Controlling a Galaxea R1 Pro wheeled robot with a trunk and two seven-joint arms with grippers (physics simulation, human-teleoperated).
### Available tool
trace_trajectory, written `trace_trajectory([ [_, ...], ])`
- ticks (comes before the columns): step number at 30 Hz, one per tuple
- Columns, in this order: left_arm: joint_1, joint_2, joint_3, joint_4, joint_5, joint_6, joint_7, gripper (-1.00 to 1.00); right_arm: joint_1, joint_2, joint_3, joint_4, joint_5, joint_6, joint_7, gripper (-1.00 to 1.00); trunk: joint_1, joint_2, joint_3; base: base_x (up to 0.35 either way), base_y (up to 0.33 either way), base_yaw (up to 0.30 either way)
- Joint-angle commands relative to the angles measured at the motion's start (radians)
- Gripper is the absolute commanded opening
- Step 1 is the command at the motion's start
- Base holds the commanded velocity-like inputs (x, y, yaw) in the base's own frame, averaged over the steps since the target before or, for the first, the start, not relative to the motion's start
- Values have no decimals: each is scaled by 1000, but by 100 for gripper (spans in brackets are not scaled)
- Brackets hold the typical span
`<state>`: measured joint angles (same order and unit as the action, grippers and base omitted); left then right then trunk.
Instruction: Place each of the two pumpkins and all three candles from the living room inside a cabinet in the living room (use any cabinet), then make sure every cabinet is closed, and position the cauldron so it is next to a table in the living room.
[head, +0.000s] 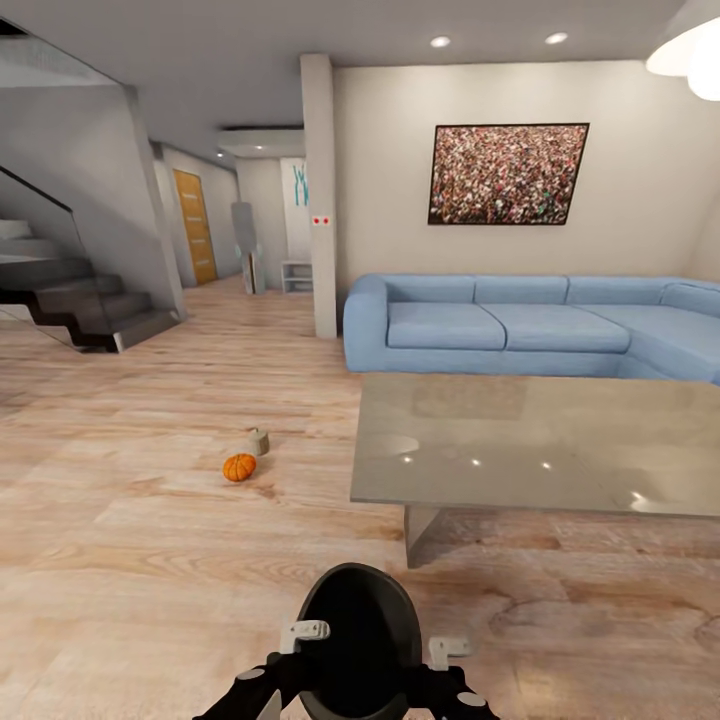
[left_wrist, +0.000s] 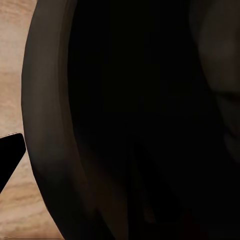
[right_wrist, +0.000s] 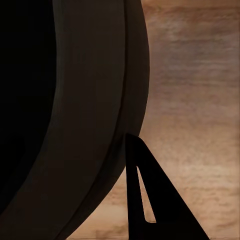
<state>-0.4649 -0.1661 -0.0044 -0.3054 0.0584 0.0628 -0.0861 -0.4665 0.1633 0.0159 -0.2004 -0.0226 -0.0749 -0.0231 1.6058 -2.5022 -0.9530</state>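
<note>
Jaws on both sides look clamped on the cauldron (head: 357, 640), so I'm hauling it; next, lower it beside the table (head: 520, 455).

Blue sofa (head: 530, 335), framed picture (head: 507, 174) (speckled), staircase (head: 75, 295), orange door (head: 194, 226)

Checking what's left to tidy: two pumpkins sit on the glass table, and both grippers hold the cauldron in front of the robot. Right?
Not quite: the head view shows the two pumpkins on the wood floor, left of the table. The cauldron part holds.
</note>
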Motion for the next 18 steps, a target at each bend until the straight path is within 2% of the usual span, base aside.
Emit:
trace_trajectory([
  [1, 0, 0, 0, -5, -6, -6, 0, -100, -1, 0, -10, 1, -8, -2, 10, -100, 0, -1, -5, 0, 0, 0],
  [16, 0, 2, 0, -5, -6, -6, 0, -100, -1, -1, -10, 0, -8, -4, 11, -100, 7, -4, -63, 0, 0, 0],
  [18, 0, 2, 0, -5, -7, -6, 0, -100, -1, 0, -10, 0, -9, -3, 13, -100, 7, -4, -63, 0, 0, 0],
])
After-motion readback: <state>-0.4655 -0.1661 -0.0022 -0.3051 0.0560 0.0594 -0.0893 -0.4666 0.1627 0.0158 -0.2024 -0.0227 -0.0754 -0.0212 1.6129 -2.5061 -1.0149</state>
